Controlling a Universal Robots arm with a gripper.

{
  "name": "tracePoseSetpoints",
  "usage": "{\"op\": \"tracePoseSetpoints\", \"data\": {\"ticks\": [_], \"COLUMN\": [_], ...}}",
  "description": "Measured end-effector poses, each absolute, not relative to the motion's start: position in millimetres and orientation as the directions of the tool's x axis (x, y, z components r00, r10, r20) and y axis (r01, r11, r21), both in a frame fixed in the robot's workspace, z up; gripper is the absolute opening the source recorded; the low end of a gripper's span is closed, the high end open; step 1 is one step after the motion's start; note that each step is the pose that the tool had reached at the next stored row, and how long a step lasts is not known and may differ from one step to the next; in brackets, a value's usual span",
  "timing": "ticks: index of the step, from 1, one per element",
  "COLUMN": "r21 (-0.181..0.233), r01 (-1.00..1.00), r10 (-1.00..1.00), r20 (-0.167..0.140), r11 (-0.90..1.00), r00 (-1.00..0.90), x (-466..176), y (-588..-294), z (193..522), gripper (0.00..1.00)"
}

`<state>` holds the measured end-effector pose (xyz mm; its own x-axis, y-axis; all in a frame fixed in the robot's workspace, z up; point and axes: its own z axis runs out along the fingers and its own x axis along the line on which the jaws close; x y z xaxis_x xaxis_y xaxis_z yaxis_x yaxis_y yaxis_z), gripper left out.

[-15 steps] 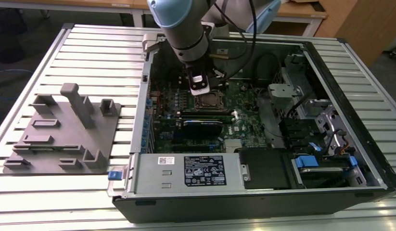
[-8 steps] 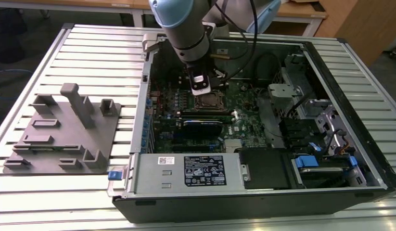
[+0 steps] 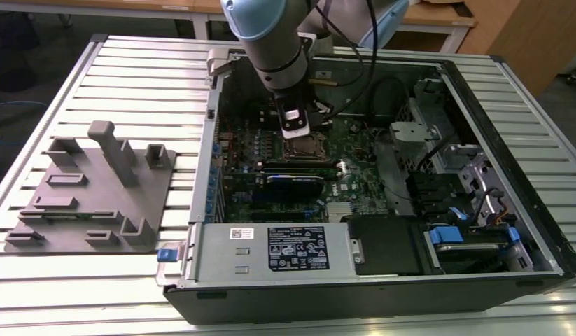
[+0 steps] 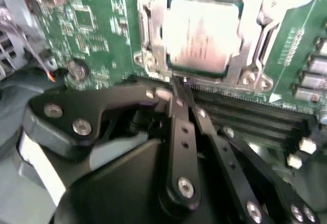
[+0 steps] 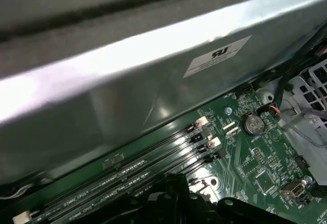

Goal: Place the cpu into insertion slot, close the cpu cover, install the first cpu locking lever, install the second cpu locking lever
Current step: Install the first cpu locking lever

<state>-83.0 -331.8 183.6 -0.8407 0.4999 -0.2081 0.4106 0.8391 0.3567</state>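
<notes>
**Claw at the socket edge, chip seated under its frame**

Slatted metal surface [image 3: 129,77], pale, carries everything. On it, an open computer case [image 3: 511,140] lying on its side, motherboard [image 3: 362,185] facing up. Toward the exterior view's left of the case, a grey fixture plate [image 3: 87,203] with upright blocks, well apart from the work. Grey labelled power-supply box [image 3: 269,248] fills the near edge of the case.

Arm [image 3: 269,42] reaches down into the case from above. Claw [image 3: 297,129] hangs just over the insertion slot [image 3: 301,148], near the middle of the board.

Second wrist view: the cpu [image 4: 202,35] sits flat inside the slot, dull silver face up. The cpu cover [image 4: 253,29] lies down around it, framing the chip on all sides. Claw fingers [image 4: 181,132] drawn together to a narrow point, tips right at the frame's edge nearest the memory slots [image 4: 255,116]. Something thin and metallic shows at the tips; cannot tell if it is gripped or merely touched.

First wrist view: long black memory slots [image 5: 127,175] run beside the case's steel wall [image 5: 127,106]; a round coin cell [image 5: 251,124] sits on the board near them.
</notes>
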Motion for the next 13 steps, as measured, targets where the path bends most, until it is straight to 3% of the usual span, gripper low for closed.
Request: {"op": "tracePoseSetpoints", "data": {"ticks": [13], "r21": [0.351], "r01": [0.411], "r10": [0.499], "r20": [-0.212], "r11": [0.841], "r00": [-0.840], "x": [-77.4], "y": [-329.7], "z": [183.0], "gripper": [0.11]}}
